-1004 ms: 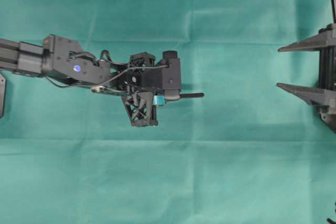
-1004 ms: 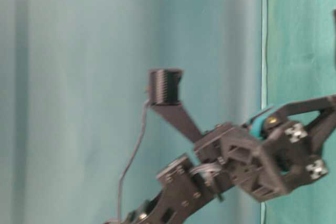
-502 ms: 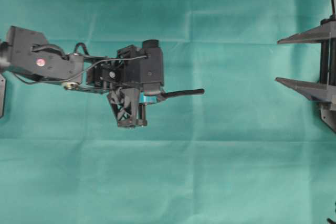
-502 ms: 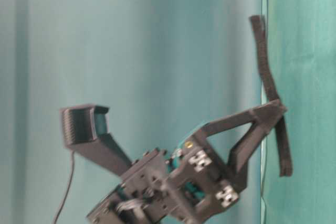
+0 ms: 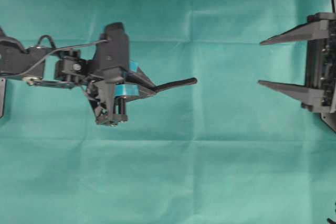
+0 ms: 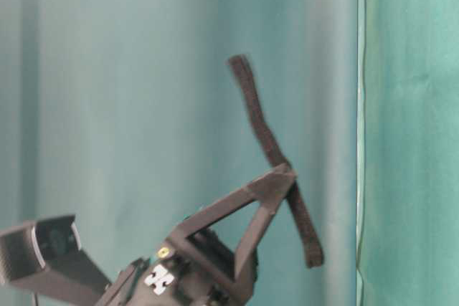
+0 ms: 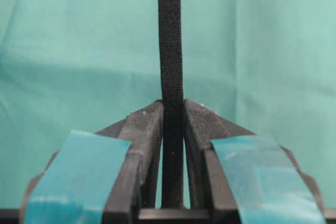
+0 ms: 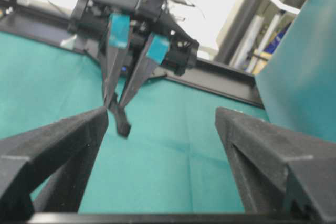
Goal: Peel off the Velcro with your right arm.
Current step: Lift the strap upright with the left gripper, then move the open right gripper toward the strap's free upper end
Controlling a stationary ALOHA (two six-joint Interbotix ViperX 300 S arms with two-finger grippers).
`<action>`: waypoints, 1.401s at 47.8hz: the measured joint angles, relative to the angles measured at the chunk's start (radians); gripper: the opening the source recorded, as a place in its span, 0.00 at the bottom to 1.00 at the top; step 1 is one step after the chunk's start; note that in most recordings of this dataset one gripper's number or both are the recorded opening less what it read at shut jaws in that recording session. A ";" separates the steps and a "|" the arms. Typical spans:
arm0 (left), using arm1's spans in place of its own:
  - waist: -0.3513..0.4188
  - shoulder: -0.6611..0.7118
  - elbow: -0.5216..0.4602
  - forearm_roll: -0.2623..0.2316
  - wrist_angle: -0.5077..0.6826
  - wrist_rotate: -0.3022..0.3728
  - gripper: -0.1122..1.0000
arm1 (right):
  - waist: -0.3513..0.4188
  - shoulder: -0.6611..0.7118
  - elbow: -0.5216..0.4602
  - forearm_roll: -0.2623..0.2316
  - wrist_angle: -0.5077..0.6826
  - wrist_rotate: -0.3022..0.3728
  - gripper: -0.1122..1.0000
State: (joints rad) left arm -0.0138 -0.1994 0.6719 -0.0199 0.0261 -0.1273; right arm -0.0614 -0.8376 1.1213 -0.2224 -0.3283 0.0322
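The Velcro (image 5: 177, 83) is a thin black strip held above the green cloth. My left gripper (image 5: 153, 88), with teal-padded fingers, is shut on it near its middle. The strip's free end points right, toward my right gripper. In the table-level view the Velcro (image 6: 261, 121) stands tilted, sticking out above and below the left gripper (image 6: 284, 175). In the left wrist view the Velcro (image 7: 170, 35) runs straight up from between the closed fingers (image 7: 144, 124). My right gripper (image 5: 261, 62) is open and empty, well to the right of the strip. In its own view the Velcro end (image 8: 122, 124) hangs just beyond its left finger (image 8: 79, 129).
Green cloth (image 5: 210, 171) covers the table, with fold lines across it. A green backdrop (image 6: 107, 105) hangs behind. A black frame rail (image 8: 220, 80) and room clutter lie beyond the table's far edge in the right wrist view.
My left arm has drawn back to the left and turned, bringing the Velcro into the table-level view and tilting it. My right gripper has moved left toward the strip, still open.
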 measured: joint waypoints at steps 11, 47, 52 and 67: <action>0.000 -0.034 0.072 -0.002 -0.120 -0.101 0.19 | -0.005 0.094 -0.040 -0.066 -0.002 -0.054 0.76; -0.002 -0.161 0.255 -0.002 -0.430 -0.408 0.19 | -0.066 0.410 -0.149 -0.071 -0.212 -0.359 0.76; -0.002 -0.164 0.262 -0.002 -0.434 -0.414 0.19 | -0.071 0.439 -0.163 -0.071 -0.233 -0.379 0.76; -0.002 -0.164 0.265 -0.002 -0.437 -0.414 0.19 | -0.072 0.494 -0.189 -0.071 -0.288 -0.387 0.76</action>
State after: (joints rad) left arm -0.0153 -0.3636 0.9373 -0.0215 -0.4111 -0.5415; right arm -0.1335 -0.3436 0.9327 -0.2930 -0.6167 -0.3543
